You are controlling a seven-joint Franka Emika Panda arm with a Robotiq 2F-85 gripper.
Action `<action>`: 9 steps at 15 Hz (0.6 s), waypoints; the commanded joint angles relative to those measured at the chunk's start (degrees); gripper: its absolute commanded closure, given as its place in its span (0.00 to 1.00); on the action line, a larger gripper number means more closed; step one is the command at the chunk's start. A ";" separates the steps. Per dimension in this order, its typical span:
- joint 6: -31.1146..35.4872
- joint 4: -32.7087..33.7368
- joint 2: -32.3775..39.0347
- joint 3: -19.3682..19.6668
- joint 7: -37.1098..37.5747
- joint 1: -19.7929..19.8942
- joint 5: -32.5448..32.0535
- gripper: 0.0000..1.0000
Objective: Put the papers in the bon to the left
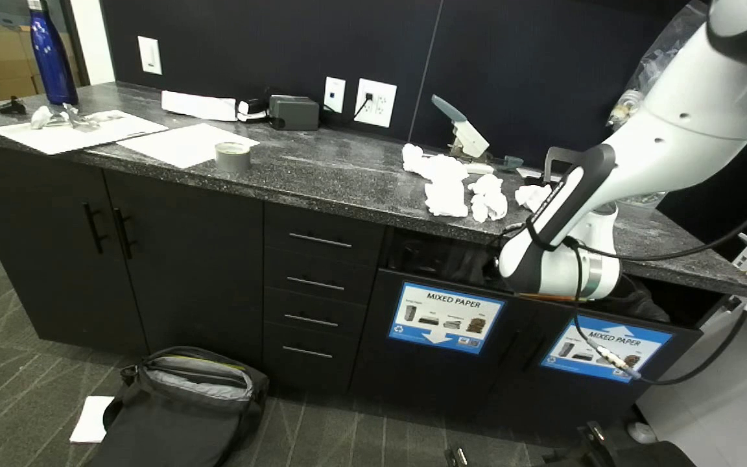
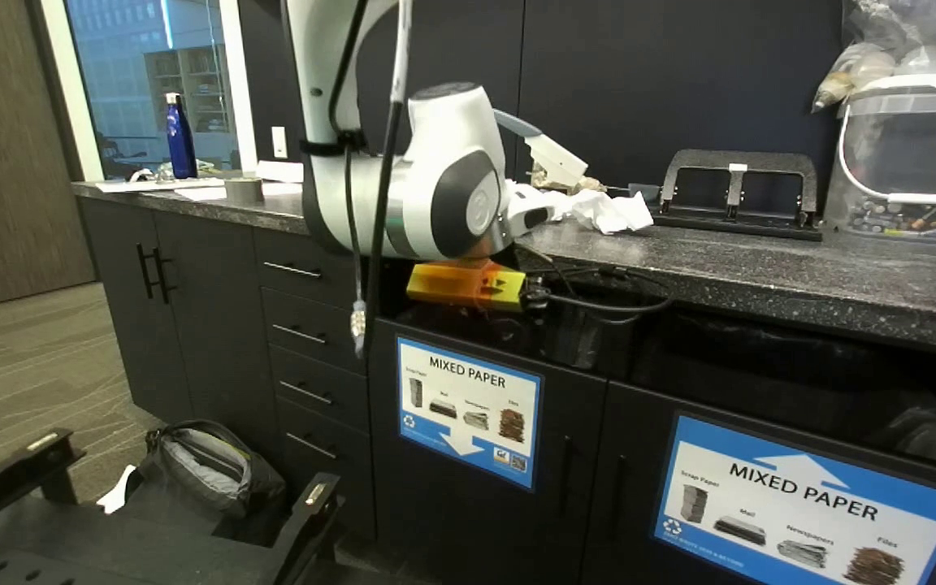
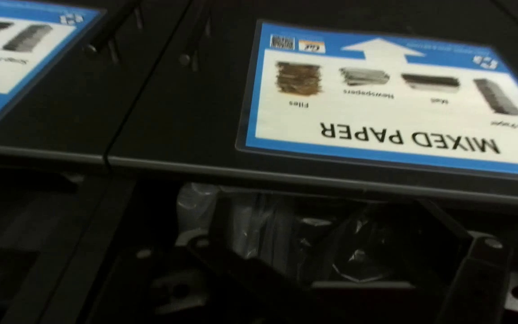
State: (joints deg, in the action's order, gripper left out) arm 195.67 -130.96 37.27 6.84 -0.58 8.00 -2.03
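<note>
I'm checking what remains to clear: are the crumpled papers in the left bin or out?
Out, those in view: both exterior views show crumpled papers on the countertop. Whether the left bin holds any, I cannot tell.

Papers [image 2: 616,213] partly hidden behind the arm [image 2: 427,195] — the arm itself cut off above.

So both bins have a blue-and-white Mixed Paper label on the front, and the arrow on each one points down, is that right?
Not quite: the arrow on the right bin points up, as both exterior views show. The one on the left bin does point down, and both carry a blue-and-white Mixed Paper label on the front.
</note>
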 commanded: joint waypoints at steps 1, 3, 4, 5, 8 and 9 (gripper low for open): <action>-16.24 -7.64 -13.56 1.43 -2.58 -2.07 -0.71 0.00; -26.10 -4.61 -17.94 5.53 -1.39 -6.12 -1.17 0.00; -30.72 -2.61 -19.91 7.12 -1.16 -7.30 -3.13 0.00; -34.68 -0.76 -21.80 6.99 -1.37 -6.96 -4.70 0.00; -44.20 7.60 -24.94 4.38 -5.62 -4.11 -7.11 0.00; -46.35 10.92 -25.01 3.68 -7.30 -3.24 -6.43 0.00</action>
State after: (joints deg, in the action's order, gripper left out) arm 156.21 -127.52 14.00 12.52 -3.51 2.33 -8.03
